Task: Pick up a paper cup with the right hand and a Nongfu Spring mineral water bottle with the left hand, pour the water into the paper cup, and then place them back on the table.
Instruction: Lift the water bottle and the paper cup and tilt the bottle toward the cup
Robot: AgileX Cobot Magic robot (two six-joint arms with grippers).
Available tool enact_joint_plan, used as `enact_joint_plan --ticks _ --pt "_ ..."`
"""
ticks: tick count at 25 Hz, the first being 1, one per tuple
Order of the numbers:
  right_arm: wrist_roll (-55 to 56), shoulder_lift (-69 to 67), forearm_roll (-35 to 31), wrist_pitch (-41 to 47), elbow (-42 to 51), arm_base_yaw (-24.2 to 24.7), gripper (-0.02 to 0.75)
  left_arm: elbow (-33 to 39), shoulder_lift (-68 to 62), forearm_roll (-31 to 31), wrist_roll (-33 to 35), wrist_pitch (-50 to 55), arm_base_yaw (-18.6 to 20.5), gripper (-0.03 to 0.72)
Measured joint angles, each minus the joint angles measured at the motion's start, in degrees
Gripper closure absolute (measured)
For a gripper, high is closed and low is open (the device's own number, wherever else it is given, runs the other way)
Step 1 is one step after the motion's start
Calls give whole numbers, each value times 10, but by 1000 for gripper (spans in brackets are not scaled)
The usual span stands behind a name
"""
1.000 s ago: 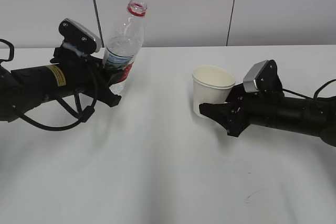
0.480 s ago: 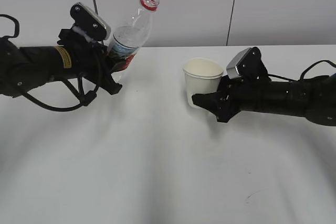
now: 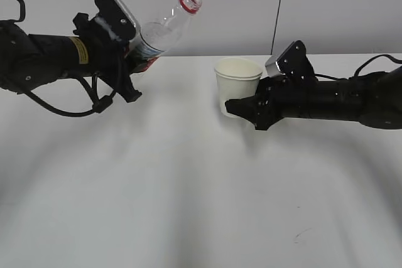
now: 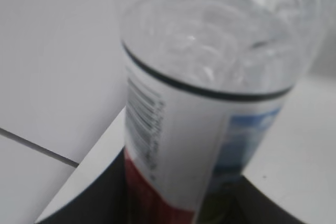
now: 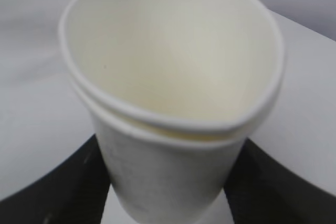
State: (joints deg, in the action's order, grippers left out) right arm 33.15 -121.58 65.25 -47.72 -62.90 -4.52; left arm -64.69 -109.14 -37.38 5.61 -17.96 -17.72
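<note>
Gripping the tilted bottle (image 3: pixel 164 30), left tool (image 3: pixel 129 70) faces right tool (image 3: pixel 242 106) w/ paper cup (image 3: pixel 237 85) held; nothing between.

L arm (image 3: pixel 44 61) reaches in from left, roughly horizontal, raised; left hand (image 3: pixel 129 61) clamped on its load, wrist rolled. R arm (image 3: pixel 339 98) horizontal from right; right hand (image 3: pixel 242 106) closed round its load.
</note>
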Motion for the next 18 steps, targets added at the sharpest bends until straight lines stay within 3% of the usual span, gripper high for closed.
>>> enact_joint_plan --ticks 7,18 --pt "15 -22 23 22 -34 -15 279 -1 0 -2 73 41 -9 449" --pt "43 -44 28 25 -79 -46 279 -2 0 -2 128 55 -12 447"
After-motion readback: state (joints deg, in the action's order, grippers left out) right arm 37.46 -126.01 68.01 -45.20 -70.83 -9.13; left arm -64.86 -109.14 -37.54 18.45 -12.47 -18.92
